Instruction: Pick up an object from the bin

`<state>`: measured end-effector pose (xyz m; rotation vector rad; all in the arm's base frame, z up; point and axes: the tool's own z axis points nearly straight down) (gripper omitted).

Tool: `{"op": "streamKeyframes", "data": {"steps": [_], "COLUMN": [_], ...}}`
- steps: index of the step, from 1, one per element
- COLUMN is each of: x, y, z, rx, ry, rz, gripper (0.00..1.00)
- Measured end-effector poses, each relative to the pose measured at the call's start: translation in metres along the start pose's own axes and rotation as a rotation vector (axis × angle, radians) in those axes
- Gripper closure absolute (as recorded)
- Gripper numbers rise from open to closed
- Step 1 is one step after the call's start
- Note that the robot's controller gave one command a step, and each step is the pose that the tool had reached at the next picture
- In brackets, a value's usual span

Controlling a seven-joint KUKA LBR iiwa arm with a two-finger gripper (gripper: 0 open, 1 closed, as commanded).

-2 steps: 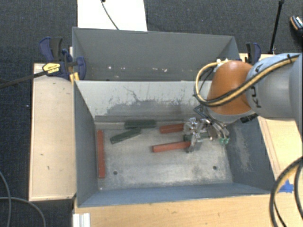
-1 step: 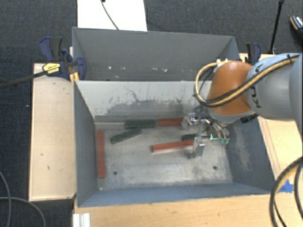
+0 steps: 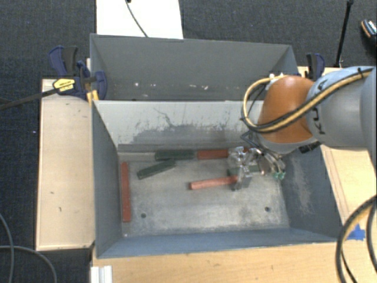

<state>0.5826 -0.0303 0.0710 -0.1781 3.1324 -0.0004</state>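
My gripper (image 3: 238,178) is down near the bin floor, right of centre, at the right end of a salmon-red stick (image 3: 210,184) that lies nearly flat across the middle. Its fingers stand at that end of the stick; whether they close on it I cannot make out. Just behind the gripper, along the back wall, lies a short red-brown stick (image 3: 211,154) end to end with a dark green stick (image 3: 174,155).
A second dark green stick (image 3: 155,170) lies tilted left of centre. A long red stick (image 3: 125,191) runs along the left wall. The arm with its orange cover and cables hangs over the bin's right side.
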Motion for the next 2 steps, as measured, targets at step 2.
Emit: {"op": "streamKeyframes", "data": {"steps": [2], "x": [-0.011], "y": [0.020], "z": [-0.209], "rx": [0.000], "ry": [-0.005], "rz": [-0.415], "gripper": [1.00]}}
